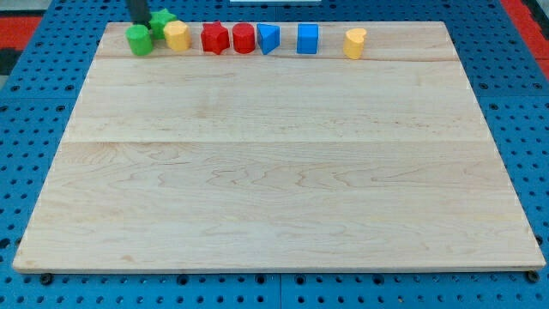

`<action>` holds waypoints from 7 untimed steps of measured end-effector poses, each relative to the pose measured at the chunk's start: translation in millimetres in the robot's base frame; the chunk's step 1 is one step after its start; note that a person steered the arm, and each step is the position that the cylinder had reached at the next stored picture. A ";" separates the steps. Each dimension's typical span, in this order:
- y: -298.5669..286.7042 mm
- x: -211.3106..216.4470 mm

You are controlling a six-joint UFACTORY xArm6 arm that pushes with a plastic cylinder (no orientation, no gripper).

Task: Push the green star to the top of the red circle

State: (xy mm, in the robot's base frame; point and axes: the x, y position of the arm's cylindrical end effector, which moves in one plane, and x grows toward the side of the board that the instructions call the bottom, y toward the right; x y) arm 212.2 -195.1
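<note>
The green star (164,19) lies at the board's top left corner, just above and left of a yellow block (177,36). The red circle (244,39) stands in the row along the view's top, right of the red star (214,38). The dark rod comes down from the view's top edge. My tip (142,24) sits right against the green star's left side and just above a green round block (139,39). The star is about three block widths to the left of the red circle.
Right of the red circle in the same row are a blue wedge-like block (268,38), a blue cube (307,39) and a yellow block (355,43). The wooden board (274,172) rests on a blue perforated table (34,129).
</note>
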 end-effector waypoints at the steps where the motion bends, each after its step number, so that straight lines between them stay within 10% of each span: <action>1: 32.8 5.1; 4: -57.4 -21.2; 7: 97.8 -20.4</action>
